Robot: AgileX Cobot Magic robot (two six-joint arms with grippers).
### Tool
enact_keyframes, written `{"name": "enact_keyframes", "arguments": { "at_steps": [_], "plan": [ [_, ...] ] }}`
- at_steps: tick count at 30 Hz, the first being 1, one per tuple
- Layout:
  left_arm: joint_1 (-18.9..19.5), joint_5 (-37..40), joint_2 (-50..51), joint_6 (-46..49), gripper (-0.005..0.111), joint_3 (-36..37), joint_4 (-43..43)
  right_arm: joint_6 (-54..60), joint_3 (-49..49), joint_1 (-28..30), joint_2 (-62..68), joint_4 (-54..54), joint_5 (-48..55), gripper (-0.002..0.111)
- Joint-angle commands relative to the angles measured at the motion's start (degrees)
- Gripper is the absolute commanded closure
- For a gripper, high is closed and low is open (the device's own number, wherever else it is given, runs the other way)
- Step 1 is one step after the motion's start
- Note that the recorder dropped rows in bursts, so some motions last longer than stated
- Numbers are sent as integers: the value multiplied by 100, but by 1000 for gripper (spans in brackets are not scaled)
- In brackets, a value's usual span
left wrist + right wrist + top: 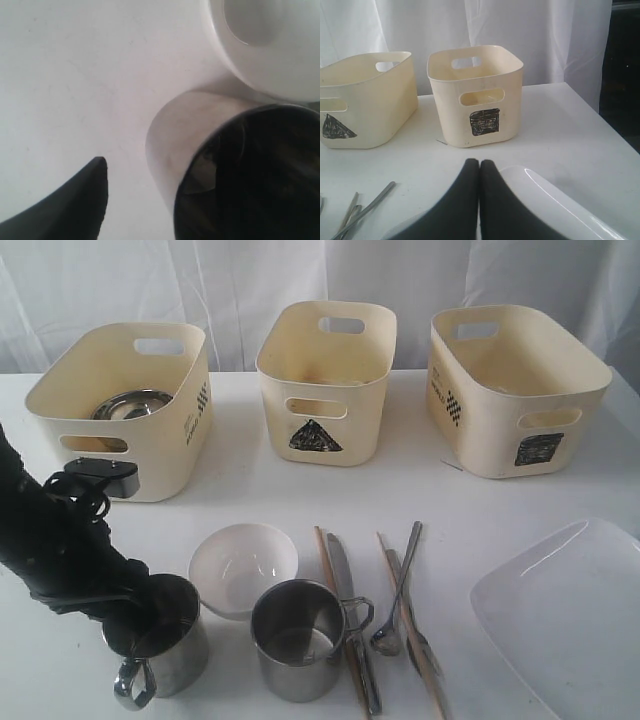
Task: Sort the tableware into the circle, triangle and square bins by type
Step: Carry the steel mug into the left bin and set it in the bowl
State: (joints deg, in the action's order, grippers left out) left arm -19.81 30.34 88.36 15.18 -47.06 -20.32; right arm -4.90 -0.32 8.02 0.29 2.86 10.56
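Only the steel bowl [130, 403] lay binned, in the leftmost tub [60, 390]; everything else lay on the desk [240, 490]. The left pincer [150, 618] stood spread astride the wall of a steel mug [185, 655], the right pincer [479, 200] pressed together over the square plate [545, 195]

tableware, three cream bins [370, 425]
steel bowl [132, 405] in left bin [160, 468]; white bowl [243, 562], two upright mugs [180, 660] [297, 668], cutlery [343, 575], chopsticks [324, 552], square plate [570, 615] in front.

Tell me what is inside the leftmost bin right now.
A steel bowl lies inside the leftmost bin, close to its near wall. Nothing else shows in there, but the near wall covers the bowl's lower part and the bin floor beside it.
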Motion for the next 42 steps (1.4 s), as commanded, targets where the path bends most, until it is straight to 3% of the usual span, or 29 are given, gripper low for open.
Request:
{"name": "enact_keyframes", "arguments": {
  "at_steps": [1,4,6,8,10,20,27,33,42],
  "plan": [
    [-32,16,105,139,47,41,-126,3,32,-5,-29,26,-33,108],
    [-32,-38,219,139,53,41,-136,3,32,-5,-29,26,-33,108],
    [-32,-118,234,139,66,41,-136,3,32,-5,-29,12,-33,108],
    [-32,-117,224,139,93,31,-136,3,32,-5,-29,12,-33,108],
    [-32,-73,159,153,107,31,-136,3,32,-5,-29,12,-33,108],
    [-32,603,-1185,-193,107,-350,741,3,32,-5,-29,12,-33,108],
    [-32,558,-1758,-945,107,-1660,2405,3,32,-5,-29,25,-33,108],
    [-21,401,-1129,-1825,107,-2888,3927,3,32,-5,-29,25,-33,108],
    [527,146,590,-1914,107,-4449,4004,3,32,-5,-29,14,-33,108]
  ]
}}
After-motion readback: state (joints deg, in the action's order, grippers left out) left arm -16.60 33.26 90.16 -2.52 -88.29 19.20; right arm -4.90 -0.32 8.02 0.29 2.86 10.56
